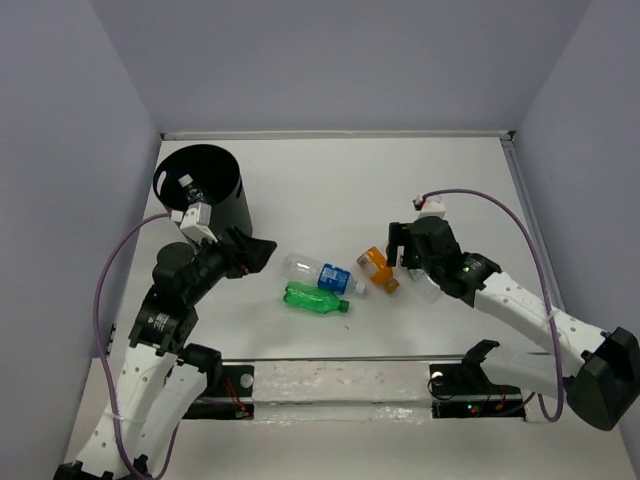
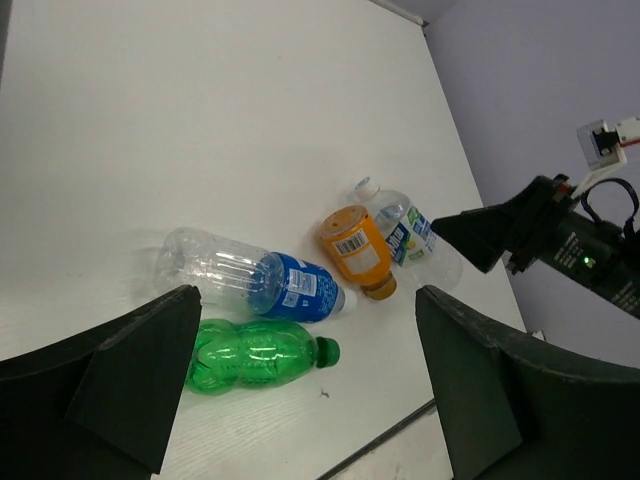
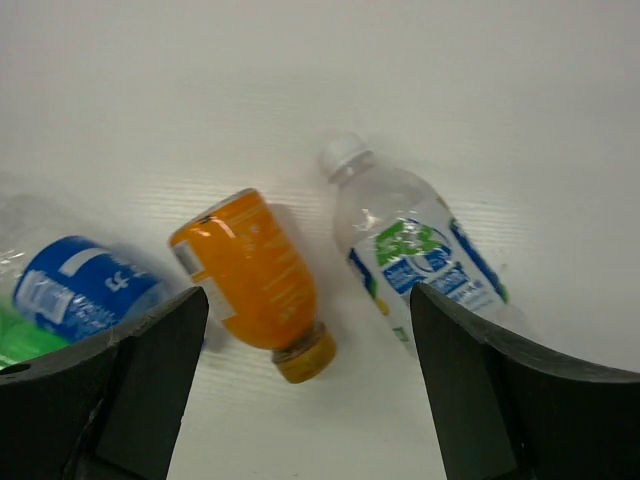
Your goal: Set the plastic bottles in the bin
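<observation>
Right tool [image 3: 307, 295] spread wide, empty, over orange bottle [image 3: 250, 270], left tool [image 1: 258, 250] likewise, beside bin [image 1: 218, 205]

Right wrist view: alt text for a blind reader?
An orange bottle and a clear white-capped bottle lie side by side on a white table, framed by the open right pincer. A blue-labelled bottle shows at the left edge.

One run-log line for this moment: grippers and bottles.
left gripper: open, empty, near bin | right gripper: open, empty, above orange bottle and white-capped bottle | green bottle, blue-label bottle: lying on table
</observation>
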Controlling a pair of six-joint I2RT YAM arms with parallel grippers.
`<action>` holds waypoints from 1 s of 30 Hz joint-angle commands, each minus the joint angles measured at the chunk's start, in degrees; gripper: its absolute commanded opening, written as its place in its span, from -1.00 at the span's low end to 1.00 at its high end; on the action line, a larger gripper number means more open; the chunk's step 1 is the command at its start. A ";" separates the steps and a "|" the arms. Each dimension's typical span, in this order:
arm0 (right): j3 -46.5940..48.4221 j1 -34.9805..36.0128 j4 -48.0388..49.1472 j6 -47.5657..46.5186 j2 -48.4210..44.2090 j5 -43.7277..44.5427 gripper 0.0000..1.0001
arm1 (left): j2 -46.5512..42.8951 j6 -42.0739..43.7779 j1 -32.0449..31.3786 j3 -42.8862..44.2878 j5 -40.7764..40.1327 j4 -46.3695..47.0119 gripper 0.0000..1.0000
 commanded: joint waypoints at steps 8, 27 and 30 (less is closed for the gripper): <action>6.30 -11.16 -9.71 -3.66 11.56 -2.73 0.99 | 1.71 -2.52 -11.50 -6.91 -6.66 3.33 0.96; 21.94 -17.05 -15.77 -12.81 33.82 -6.87 0.23 | 2.50 11.27 -12.91 2.14 -12.64 1.74 0.98; 25.71 -17.05 -17.96 -13.25 31.63 -2.14 -0.04 | 0.66 12.77 -12.91 2.40 -14.31 3.40 0.98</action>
